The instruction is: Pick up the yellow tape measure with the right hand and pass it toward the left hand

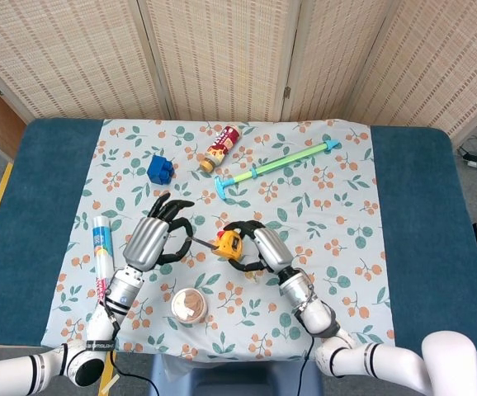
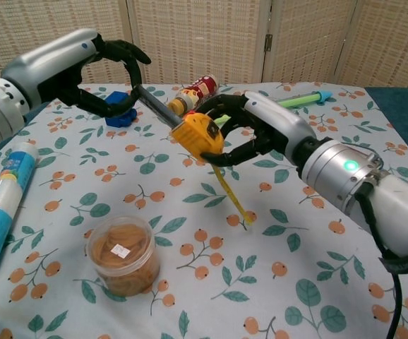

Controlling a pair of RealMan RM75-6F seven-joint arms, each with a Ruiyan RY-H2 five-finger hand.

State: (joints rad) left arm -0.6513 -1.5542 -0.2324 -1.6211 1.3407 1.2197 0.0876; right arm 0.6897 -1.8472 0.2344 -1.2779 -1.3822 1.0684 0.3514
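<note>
My right hand (image 1: pixel 261 247) (image 2: pixel 264 128) grips the yellow tape measure (image 1: pixel 229 244) (image 2: pixel 200 136) a little above the flowered cloth, near the middle. A dark strip of its blade (image 2: pixel 154 106) runs out to the left, and my left hand (image 1: pixel 156 234) (image 2: pixel 98 67) pinches the strip's end between thumb and a finger. A yellow strap (image 2: pixel 232 198) hangs from the case down to the cloth. The two hands stand a short way apart with the blade stretched between them.
A round jar of brown discs (image 1: pixel 189 305) (image 2: pixel 123 254) stands just in front of the hands. A white tube (image 1: pixel 102 257) (image 2: pixel 3 205) lies at the left. Behind are a blue cube (image 1: pixel 160 168), a red can (image 1: pixel 220 148) and a green rod (image 1: pixel 276 165).
</note>
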